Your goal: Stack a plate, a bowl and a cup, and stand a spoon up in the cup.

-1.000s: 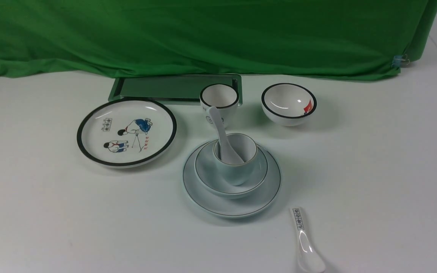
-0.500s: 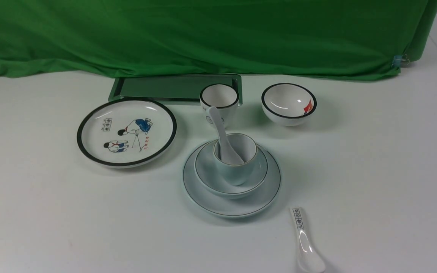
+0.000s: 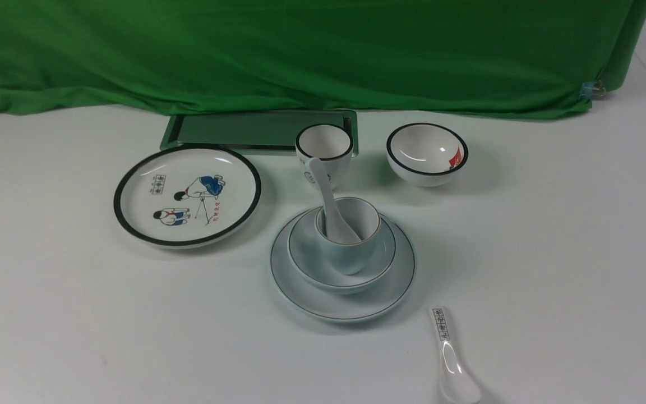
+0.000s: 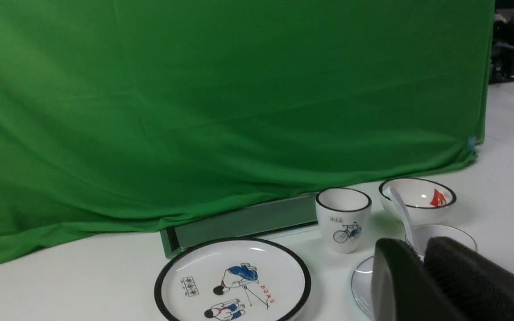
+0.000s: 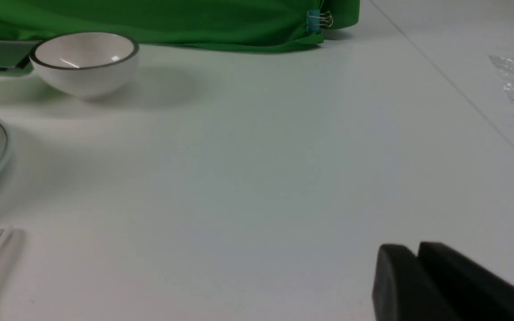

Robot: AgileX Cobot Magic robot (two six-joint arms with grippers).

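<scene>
The stack is sitting unchanged from a second ago: the plate (image 3: 342, 300) is lying on the white surface (image 3: 553, 252), the bowl (image 3: 341, 276) is resting in it, the cup (image 3: 350, 235) is standing in the bowl, and the spoon (image 3: 328, 196) is leaning in the cup with its handle pointing up and away toward the back. The one new thing in the front view is a small dark shape just coming in at the left edge, too little of it showing to name. Both arms are keeping well clear of the stack; the left gripper (image 4: 422, 263) is showing its jaws pressed together with nothing between them, and the right gripper (image 5: 417, 258) is likewise showing its jaws together and empty, low over bare surface. Judging from this, the task is looking finished and the arms are parking. Around the stack, the cartoon plate (image 3: 187, 195), the bicycle cup (image 3: 324, 148), the black-rimmed bowl (image 3: 427, 154) and the printed spoon (image 3: 451, 359) are lying apart from it, untouched. A dark tray (image 3: 244, 130) is sitting at the back, partly under the green cloth (image 3: 300, 50) that is closing off the room behind.
</scene>
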